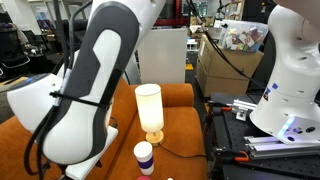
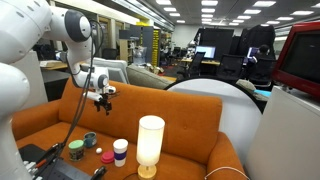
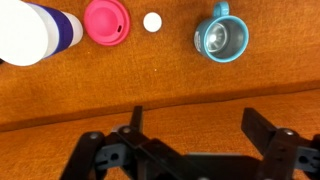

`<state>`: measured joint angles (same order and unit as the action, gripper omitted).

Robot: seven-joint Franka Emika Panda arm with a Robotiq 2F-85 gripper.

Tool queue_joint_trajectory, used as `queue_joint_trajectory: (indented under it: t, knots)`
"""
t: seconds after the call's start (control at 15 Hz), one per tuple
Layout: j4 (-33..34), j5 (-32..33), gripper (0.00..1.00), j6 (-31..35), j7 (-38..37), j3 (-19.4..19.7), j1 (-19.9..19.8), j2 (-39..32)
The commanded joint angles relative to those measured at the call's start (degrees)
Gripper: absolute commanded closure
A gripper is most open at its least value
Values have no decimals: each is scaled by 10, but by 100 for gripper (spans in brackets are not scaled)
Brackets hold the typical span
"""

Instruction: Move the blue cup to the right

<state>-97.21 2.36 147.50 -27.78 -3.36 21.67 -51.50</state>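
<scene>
The cup (image 2: 120, 150), white-topped with a dark blue-purple band, stands upright on the orange sofa seat beside the lamp. It also shows in an exterior view (image 1: 144, 157) and at the top left corner of the wrist view (image 3: 35, 30). My gripper (image 2: 102, 95) hangs in the air above the seat, near the sofa back, well apart from the cup. In the wrist view its two fingers (image 3: 198, 125) are spread wide with only orange fabric between them. It is open and empty.
A tall cream lamp (image 2: 150, 145) stands right next to the cup. A pink lid (image 3: 106, 22), a small white round piece (image 3: 152, 21) and a teal mug (image 3: 222, 37) lie in a row on the seat. A green object (image 2: 76, 152) lies further along.
</scene>
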Motion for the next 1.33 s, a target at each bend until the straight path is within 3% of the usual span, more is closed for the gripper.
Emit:
queue_joint_trajectory:
  t: [0.0,0.4,0.73,1.27]
  knots:
    - [7,-10,0,-1,10,9,11,-9]
    - [41,-5,0,19,25,6,31,-93]
    - [102,-1,0,-2,101,-17,21,-161]
    - [113,-6,0,6,99,-7,35,-173]
